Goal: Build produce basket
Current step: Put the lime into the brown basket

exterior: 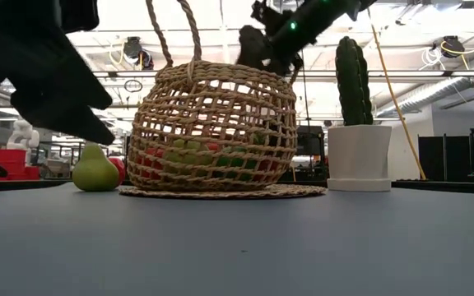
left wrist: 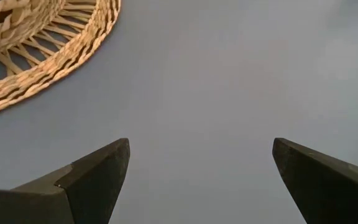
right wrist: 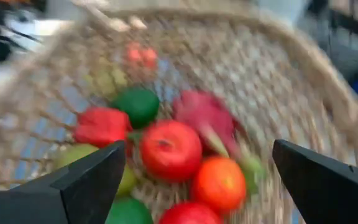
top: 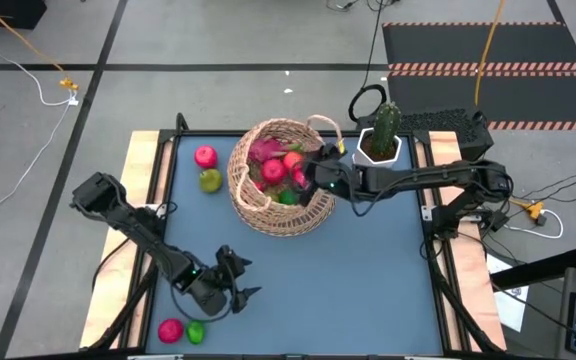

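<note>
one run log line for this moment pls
right end effector: open, over basket rim, empty | left end effector: open, empty, near front edge | outside basket: apple, pear

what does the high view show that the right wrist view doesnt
Only the high view shows the left claw open near the table's front, a pink fruit and green fruit beside it, a pink apple and pear left of the basket, and the cactus pot. Only the right wrist view shows the basket's contents closely: a red apple, an orange fruit, a lime. Both show the basket holding produce and the open right claw over it.
</note>
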`<action>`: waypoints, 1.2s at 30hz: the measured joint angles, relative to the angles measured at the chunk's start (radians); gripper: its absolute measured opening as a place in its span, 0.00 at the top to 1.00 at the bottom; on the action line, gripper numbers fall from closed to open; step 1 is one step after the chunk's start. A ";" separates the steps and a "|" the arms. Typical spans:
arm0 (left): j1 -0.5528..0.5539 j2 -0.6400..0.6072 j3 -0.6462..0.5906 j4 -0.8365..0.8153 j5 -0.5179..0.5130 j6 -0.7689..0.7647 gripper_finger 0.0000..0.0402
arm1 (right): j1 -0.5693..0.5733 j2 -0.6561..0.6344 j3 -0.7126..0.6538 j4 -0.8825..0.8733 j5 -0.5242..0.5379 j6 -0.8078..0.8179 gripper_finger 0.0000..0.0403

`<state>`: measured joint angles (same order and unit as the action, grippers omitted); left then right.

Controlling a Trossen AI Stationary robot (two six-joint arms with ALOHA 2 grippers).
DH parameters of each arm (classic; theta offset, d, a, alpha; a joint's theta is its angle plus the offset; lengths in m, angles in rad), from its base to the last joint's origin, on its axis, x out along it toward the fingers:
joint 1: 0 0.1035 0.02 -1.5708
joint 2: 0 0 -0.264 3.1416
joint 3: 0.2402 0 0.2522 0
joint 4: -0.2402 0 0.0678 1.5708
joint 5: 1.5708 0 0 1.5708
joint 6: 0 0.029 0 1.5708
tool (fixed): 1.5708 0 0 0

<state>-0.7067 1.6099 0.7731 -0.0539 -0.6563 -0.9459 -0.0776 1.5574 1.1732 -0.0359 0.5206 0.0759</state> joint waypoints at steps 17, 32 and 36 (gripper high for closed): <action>-0.057 -0.020 0.001 0.213 -0.183 0.140 0.02 | 0.280 -0.030 0.000 0.364 -0.039 -0.595 0.01; -0.086 -0.308 0.031 -0.058 -0.178 0.273 0.17 | 0.416 0.012 0.048 0.625 -0.027 -0.525 0.02; -0.214 -0.434 0.014 -0.054 -0.316 0.366 0.31 | 0.487 0.123 0.050 0.738 0.045 -0.438 0.02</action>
<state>-0.9212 1.1764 0.7868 -0.1082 -0.9726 -0.5800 0.4092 1.6800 1.2228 0.7019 0.5660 -0.3619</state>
